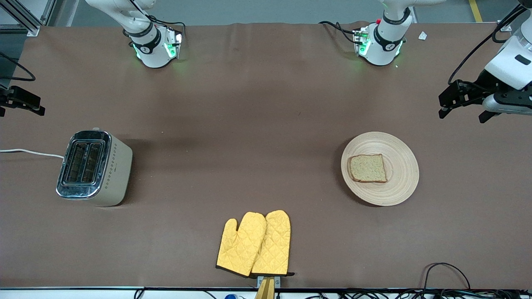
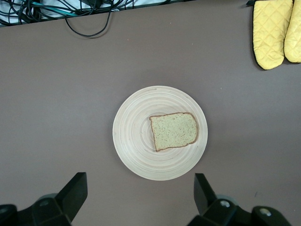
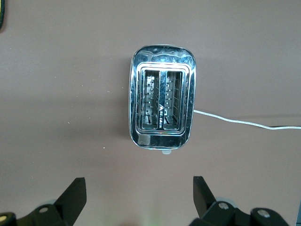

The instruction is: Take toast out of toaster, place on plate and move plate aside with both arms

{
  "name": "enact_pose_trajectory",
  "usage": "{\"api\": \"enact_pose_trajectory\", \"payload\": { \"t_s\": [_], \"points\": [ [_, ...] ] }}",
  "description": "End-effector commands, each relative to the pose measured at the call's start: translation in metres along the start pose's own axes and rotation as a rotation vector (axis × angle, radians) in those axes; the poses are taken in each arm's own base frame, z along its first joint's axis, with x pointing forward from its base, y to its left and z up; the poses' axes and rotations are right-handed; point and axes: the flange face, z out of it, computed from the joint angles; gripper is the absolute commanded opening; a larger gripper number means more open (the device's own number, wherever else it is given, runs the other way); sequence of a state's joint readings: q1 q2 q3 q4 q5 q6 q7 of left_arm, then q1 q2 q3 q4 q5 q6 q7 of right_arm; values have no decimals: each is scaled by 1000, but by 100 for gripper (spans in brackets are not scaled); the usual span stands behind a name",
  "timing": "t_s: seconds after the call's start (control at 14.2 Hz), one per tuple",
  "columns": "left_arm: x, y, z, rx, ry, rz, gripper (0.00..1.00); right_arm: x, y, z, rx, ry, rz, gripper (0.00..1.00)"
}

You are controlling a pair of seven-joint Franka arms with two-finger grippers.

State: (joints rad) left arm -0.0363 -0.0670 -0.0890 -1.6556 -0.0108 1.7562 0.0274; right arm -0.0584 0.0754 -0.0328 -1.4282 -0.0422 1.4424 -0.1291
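- I see the plate point(image 1: 395, 187) flat on the brown table point(image 1: 249, 124), toward the left arm's end.
- The toast point(image 1: 368, 168) lies flat on the plate, off centre toward the right arm's end, inside the rim. In the left wrist view the toast point(image 2: 174, 131) covers a small share of the plate point(image 2: 136, 136); ring grooves show around it.
- Left gripper point(image 1: 463, 109) hangs in the air over bare table at the left arm's end, clear of the plate and touching nothing. Its 2 fingers are spread wide with nothing between them; in the left wrist view the left gripper point(image 2: 141, 195) has 1 fingertip at each side of the plate's width.
- Right gripper point(image 1: 23, 104) hangs over the table edge at the right arm's end, above the area by the toaster point(image 1: 95, 168). In the right wrist view the right gripper point(image 3: 138, 195) shows its fingers parted wide and empty, with the toaster point(image 3: 161, 109) seen from above.
- The toaster stands upright; both of its 2 slots hold no bread. A white cord point(image 1: 29, 153) runs from it toward the right arm's end of the table.
- 2 yellow quilted oven mitts point(image 1: 255, 245) lie side by side, touching, at the table edge nearest the front camera, between toaster and plate.
- Both arm bases point(image 1: 156, 47) glow green.
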Motion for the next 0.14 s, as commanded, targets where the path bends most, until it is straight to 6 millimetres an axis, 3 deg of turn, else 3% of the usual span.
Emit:
{"api": "enact_pose_trajectory", "payload": {
  "t_s": [0.0,0.07],
  "points": [
    [0,-5,-6,12,-22,0,100,-6,-3,-2,4,5,11,100],
    [3,-6,-7,10,-42,-4,100,-7,-3,-3,4,7,11,100]
  ]
}}
